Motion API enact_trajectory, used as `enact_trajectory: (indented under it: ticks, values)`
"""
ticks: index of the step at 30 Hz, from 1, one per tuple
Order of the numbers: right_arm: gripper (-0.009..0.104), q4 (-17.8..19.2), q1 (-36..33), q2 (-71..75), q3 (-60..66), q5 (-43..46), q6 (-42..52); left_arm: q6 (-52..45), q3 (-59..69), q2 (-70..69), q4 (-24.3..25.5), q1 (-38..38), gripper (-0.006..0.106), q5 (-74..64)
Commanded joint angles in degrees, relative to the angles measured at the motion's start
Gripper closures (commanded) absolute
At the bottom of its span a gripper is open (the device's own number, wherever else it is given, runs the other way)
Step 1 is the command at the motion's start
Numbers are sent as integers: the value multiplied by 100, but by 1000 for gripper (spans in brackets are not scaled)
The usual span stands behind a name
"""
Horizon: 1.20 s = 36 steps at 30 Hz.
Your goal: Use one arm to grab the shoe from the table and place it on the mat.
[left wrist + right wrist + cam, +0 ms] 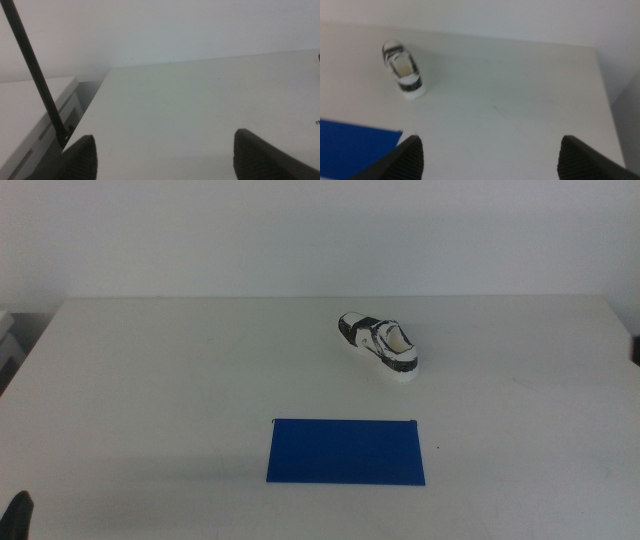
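1. The right gripper [487, 160] was moving, partly open, holding nothing; the left gripper [165, 157] waited wide open, also empty.
2. The blue mat [346, 451] lay nearest on the worktop [150, 380].
3. The sneaker [379, 347] sat at the mat's one o'clock, well apart from it, its long axis diagonal, likely closer to the right arm.

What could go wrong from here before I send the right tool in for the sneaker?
The small white sneaker with black patches lies angled on the large white table, so open jaws of the right tool might meet it askew and push it. It might also land overhanging the thin dark blue mat, which is only somewhat longer.
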<state>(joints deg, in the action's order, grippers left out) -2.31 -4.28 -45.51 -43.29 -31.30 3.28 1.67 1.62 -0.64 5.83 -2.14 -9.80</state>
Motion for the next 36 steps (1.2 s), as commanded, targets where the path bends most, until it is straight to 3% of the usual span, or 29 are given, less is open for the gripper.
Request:
enact_trajectory:
  ticks: [1,7,20,30,36]
  values:
    - [16,-18,-162,-502,-675,45,269,16,16,-151,-55,39,7,445]
    - [16,-80,-716,-1863,-1938,-493,633,16,16,-151,-55,39,7,445]
    - [16,-83,-1113,-4415,-4939,-1786,641,16,16,-151,-55,39,7,445]
    - [16,-94,-1316,-6287,-7513,-3380,936,16,16,-151,-55,39,7,445]
    - [16,-234,-1338,-7349,-8780,-3539,1369,16,16,-151,-55,39,7,445]
